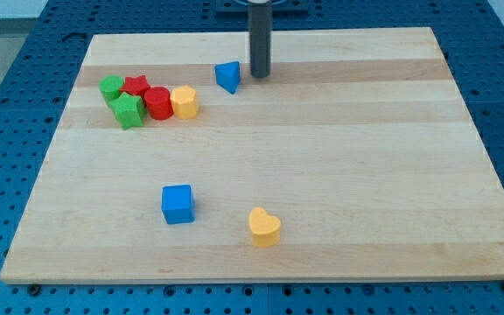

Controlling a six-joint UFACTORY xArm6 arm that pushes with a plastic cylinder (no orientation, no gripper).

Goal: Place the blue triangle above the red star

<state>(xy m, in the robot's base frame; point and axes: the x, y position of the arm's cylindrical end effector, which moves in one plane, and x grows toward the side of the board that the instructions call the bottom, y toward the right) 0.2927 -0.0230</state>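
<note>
The blue triangle [227,76] lies near the board's top middle. My tip [260,74] stands just to its right, a small gap away. The red star [136,86] sits at the upper left in a tight cluster, between a green block [110,87] on its left and a red cylinder [157,102] on its lower right. A green star [129,110] lies just below it. A yellow hexagon block [185,101] ends the cluster on the right. The blue triangle is to the right of the cluster, at about the red star's height.
A blue cube [178,204] and a yellow heart [264,227] lie in the lower middle of the wooden board [366,175]. The board rests on a blue perforated table. The arm's mount shows at the view's top.
</note>
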